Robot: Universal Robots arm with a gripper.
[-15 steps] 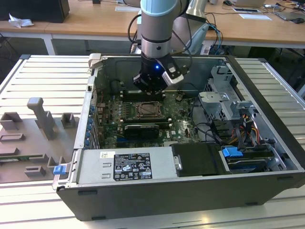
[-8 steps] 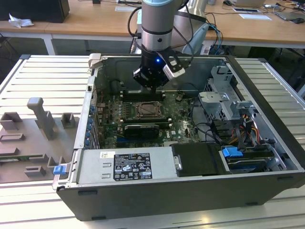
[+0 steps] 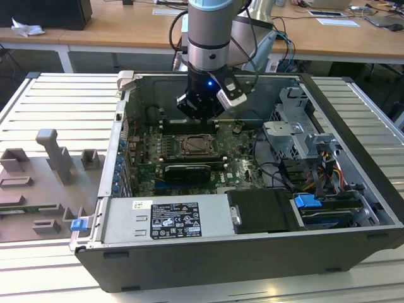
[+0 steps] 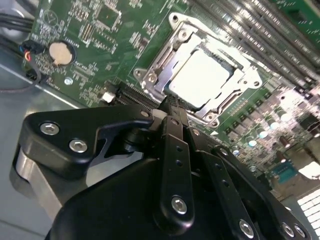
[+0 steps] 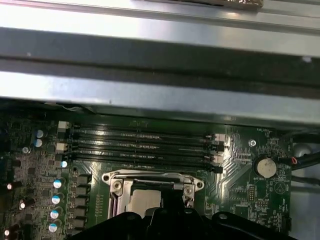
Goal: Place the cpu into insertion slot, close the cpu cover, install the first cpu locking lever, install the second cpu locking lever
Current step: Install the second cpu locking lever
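- The gripper [image 4: 172,107] hangs just above the far edge of the insertion slot [image 4: 200,75]. In the second wrist view its fingers [image 4: 175,150] come together into a single narrow tip, so the jaws read as clenched, with nothing held between them.
- The cpu [image 4: 202,75] already lies flat in the slot, in the upper centre of the second wrist view. Its pale face shows through the window of the cpu cover [image 4: 172,52], which appears to lie down over it.
- Risk: the fingertip sits very near the socket rim. A slanted descent could scrape the cover or slip onto the green circuit board [image 4: 90,30].
- Risk: whether either locking lever is latched cannot be determined. An unlatched cover could lift.
- Surroundings: the memory slots [image 5: 140,145] run just beyond the socket, and a coin battery [image 5: 264,167] sits at right in the first wrist view.
- Obstruction: the case wall [image 3: 126,132] and the drive cage [image 3: 297,132] hem in the arm.
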